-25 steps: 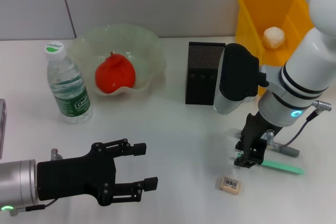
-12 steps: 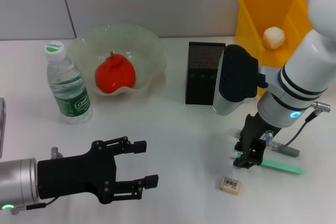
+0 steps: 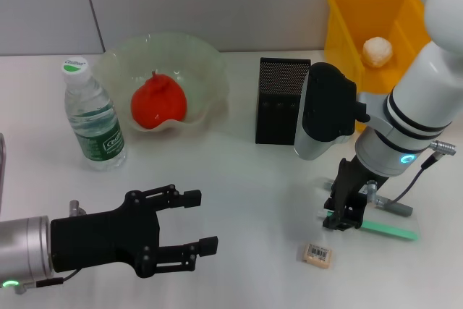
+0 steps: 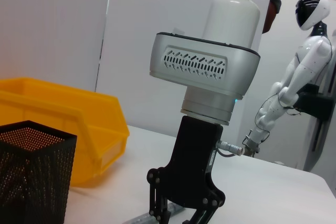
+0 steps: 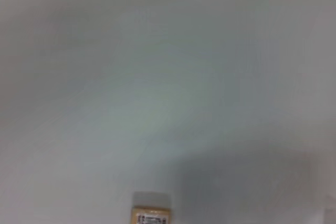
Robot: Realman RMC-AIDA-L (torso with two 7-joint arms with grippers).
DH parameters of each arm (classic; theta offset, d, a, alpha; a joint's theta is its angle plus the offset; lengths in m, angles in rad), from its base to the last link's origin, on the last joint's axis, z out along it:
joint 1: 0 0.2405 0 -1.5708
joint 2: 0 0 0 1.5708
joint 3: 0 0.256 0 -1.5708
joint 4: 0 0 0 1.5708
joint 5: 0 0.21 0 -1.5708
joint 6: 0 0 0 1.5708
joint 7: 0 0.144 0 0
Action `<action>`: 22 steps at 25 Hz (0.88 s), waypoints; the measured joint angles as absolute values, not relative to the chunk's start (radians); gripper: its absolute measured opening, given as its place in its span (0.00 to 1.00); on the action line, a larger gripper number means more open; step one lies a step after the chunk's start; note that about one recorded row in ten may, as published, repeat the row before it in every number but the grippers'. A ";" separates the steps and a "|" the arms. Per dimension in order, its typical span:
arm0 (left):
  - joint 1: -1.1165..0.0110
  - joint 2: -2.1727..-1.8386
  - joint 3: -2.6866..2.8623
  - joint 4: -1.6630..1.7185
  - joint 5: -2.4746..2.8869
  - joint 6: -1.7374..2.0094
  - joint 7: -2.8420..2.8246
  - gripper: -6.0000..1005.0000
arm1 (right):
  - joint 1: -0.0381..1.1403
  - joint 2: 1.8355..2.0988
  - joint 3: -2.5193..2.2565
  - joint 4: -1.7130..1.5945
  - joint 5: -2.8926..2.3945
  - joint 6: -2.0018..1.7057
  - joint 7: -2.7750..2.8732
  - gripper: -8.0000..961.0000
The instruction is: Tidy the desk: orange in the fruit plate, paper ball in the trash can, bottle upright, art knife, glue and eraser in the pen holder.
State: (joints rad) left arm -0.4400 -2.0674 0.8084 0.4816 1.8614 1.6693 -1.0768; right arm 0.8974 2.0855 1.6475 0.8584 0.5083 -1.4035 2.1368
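Your inventory: orange [image 3: 158, 101] in plate [image 3: 206, 63]; paper ball [image 3: 377, 50] in bin [image 3: 347, 5]; pen holder [image 3: 281, 100] contents unseen. Eraser [image 3: 317, 253] at tabletop [image 3: 246, 179] 5 o'clock. Right gripper [image 3: 343, 216] closing on green knife [image 3: 383, 228]; left gripper [image 3: 194, 233] open.

Your right arm [image 3: 419, 106] is glossy white with black ring bands, a glowing teal light, a grey cable and a black gripper [image 3: 343, 216]. Your left arm [image 3: 25, 255] is a brushed-silver cylinder with a green light at its 7 o'clock edge, ending in a matte-black gripper [image 3: 195, 222] with linkage fingers [image 3: 182, 197].
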 joint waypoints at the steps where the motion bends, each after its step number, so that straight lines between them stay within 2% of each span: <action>1: -0.440 -2.067 0.808 0.482 1.861 1.669 -1.077 0.79 | 0.897 2.085 1.648 0.858 0.508 -1.403 2.137 0.32; 22: -0.437 -2.065 0.808 0.482 1.848 1.674 -1.077 0.79 | 0.902 2.084 1.650 0.851 0.506 -1.397 2.135 0.19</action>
State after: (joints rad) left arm -0.4371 -2.0649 0.8084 0.4817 1.8481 1.6737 -1.0773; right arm 0.9020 2.0837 1.6501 0.8506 0.5059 -1.3968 2.1354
